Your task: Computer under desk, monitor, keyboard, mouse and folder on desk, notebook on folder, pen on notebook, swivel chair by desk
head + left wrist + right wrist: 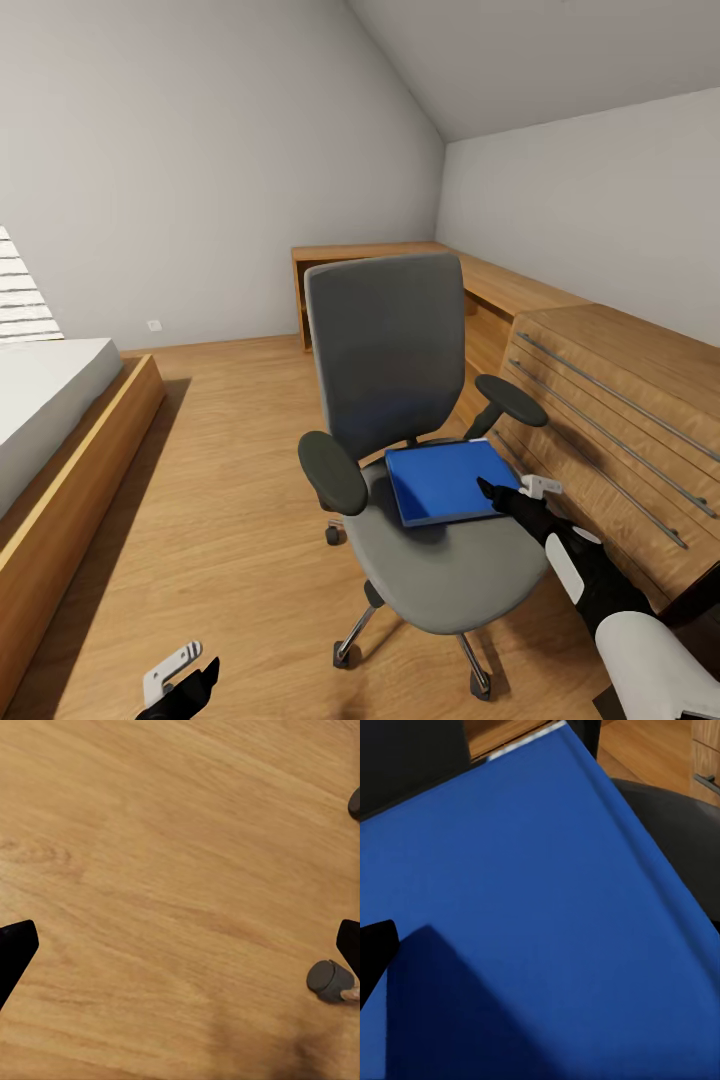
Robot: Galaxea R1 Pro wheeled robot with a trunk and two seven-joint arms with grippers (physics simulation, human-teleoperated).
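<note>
**Reaching for the folder on the chair seat**

The blue folder (450, 482) lies flat on the swivel chair (400, 400) seat, toward its right side. The right gripper (515, 490) hovers at its near-right edge, spread, holding nothing. Best to pinch that overhanging edge squarely before lifting. The left gripper (180, 675) hangs open over the wooden floor (165, 870).

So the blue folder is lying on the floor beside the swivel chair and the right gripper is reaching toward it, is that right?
Not quite. The blue folder lies on the swivel chair's seat, not the floor, as the head view shows. The right gripper is indeed reaching toward it.
</note>
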